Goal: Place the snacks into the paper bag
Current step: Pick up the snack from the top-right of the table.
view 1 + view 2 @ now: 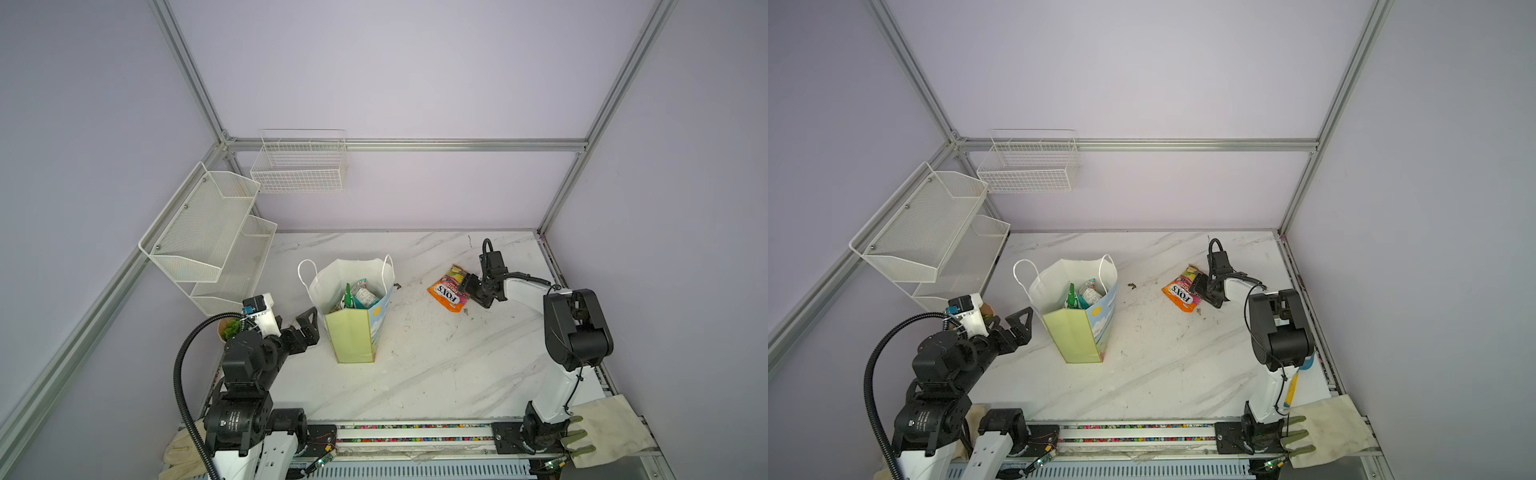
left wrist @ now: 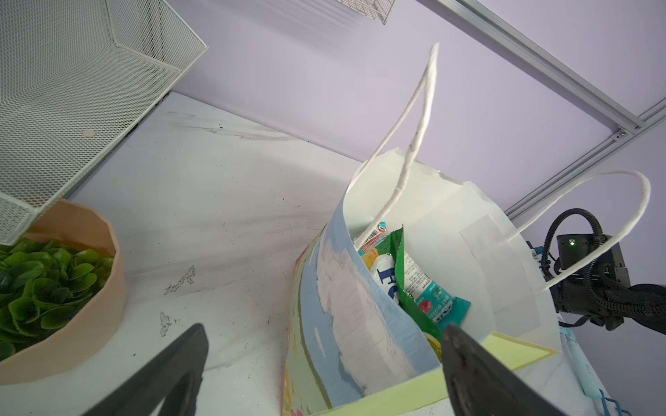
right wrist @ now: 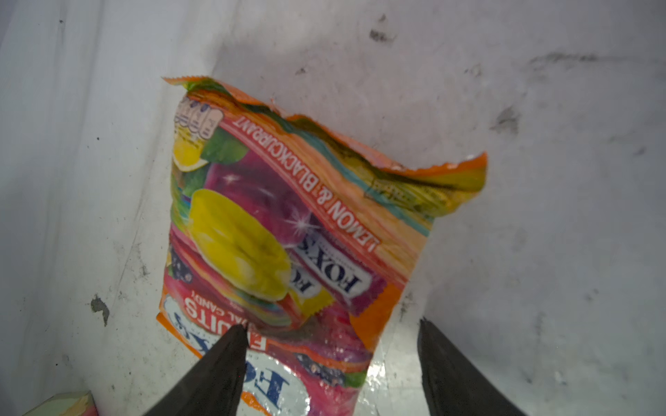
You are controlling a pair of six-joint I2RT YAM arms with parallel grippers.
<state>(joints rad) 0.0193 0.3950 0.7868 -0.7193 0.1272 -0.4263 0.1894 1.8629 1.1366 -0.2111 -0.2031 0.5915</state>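
Observation:
The paper bag (image 1: 353, 332) (image 1: 1075, 336) stands upright and open on the left part of the table. Several snacks (image 1: 357, 295) (image 2: 414, 284) stick up inside it, green and teal among them. The orange-pink FOX'S packet (image 1: 446, 291) (image 3: 281, 223) lies flat on the table to the bag's right. My right gripper (image 1: 471, 293) (image 3: 331, 324) is low at that packet's near end, open. One of its fingers is over the packet; the other is over bare table beside it. My left gripper (image 1: 309, 330) (image 2: 324, 327) hangs wide open at the bag's left side, holding nothing.
A white mesh shelf (image 1: 208, 241) leans at the left wall, with a wire basket (image 1: 299, 166) on the back wall. A peach pot with a green plant (image 2: 72, 288) sits behind my left arm. A cloth glove (image 1: 602, 428) lies at the front right edge.

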